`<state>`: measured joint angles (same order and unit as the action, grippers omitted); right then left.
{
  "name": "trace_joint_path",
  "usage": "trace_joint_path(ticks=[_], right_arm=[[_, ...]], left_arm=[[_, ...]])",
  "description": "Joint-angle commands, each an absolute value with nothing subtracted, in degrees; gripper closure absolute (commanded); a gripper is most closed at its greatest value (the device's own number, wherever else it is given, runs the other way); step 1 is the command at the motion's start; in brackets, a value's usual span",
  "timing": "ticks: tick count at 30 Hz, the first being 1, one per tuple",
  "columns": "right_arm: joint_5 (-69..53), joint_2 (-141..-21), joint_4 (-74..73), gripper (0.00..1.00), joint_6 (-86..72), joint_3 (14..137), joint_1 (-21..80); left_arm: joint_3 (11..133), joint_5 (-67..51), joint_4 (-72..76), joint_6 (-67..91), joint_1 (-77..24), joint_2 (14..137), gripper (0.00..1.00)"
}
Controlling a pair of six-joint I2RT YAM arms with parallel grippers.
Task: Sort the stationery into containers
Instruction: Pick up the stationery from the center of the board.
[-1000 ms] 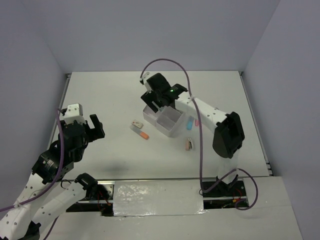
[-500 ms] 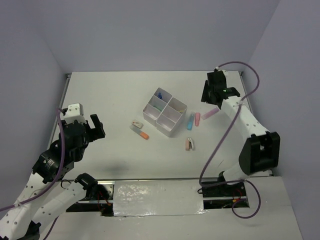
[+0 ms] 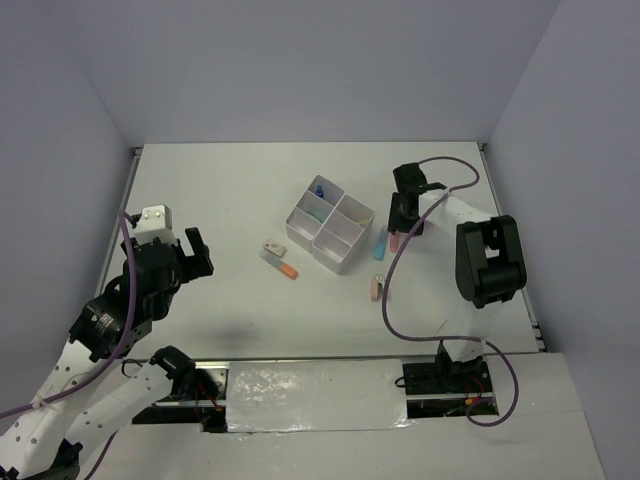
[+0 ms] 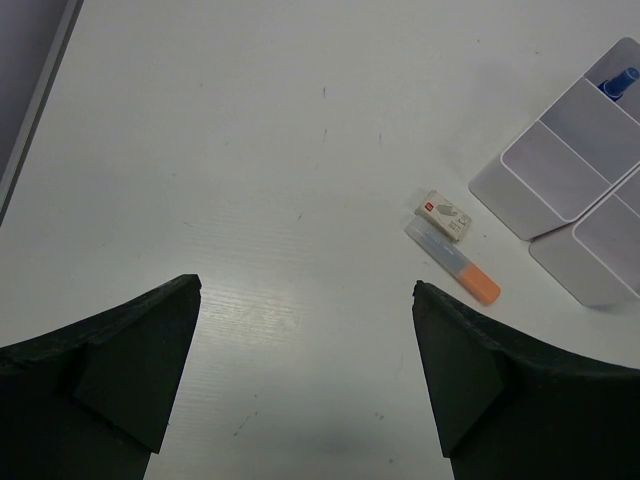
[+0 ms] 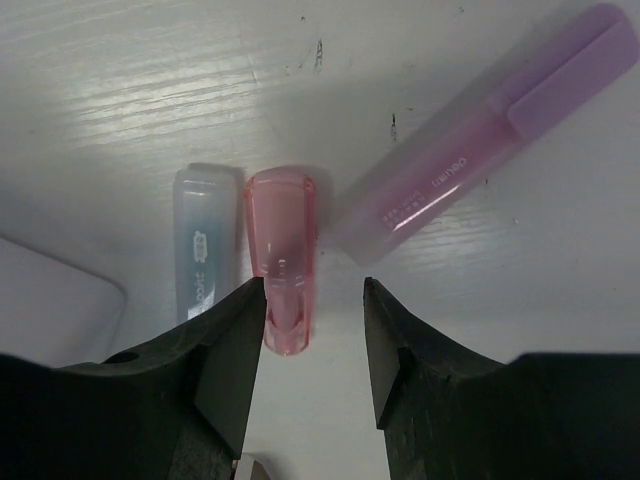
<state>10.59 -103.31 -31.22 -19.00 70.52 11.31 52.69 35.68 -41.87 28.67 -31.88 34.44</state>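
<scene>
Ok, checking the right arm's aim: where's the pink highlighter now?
Right wrist view: the pink highlighter lies right of the box, its end between the right pincer's open fingers, flanked by the blue highlighter and purple highlighter.

Frosted, glossy plastic pink highlighter [image 5: 283,262] lies on the matt, scuffed white table [image 5: 150,80].

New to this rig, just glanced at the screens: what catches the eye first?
The right gripper is low beside the six-compartment white box, jaws straddling the pink highlighter, which lies between a blue highlighter and a purple highlighter. Far left, the left gripper hangs wide open over the table.
</scene>
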Motion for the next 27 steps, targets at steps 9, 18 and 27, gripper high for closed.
trace_joint_path(ticks=[9,18,27], right_arm=[[9.05,-109.51,-28.65,0.51,-18.19,73.92,11.07],[7.82,-107.41,-28.39,1.00,-17.58,70.50,10.99],[10.98,-85.80,-30.41,1.00,-17.06,71.01,16.24]], left_arm=[[52.38,35.33,-39.02,27.86,-31.46,34.10,0.01],[52.38,35.16,-39.02,27.77,-31.46,33.75,0.01],[52.29,35.07,-38.94,27.86,-31.46,34.10,0.01]])
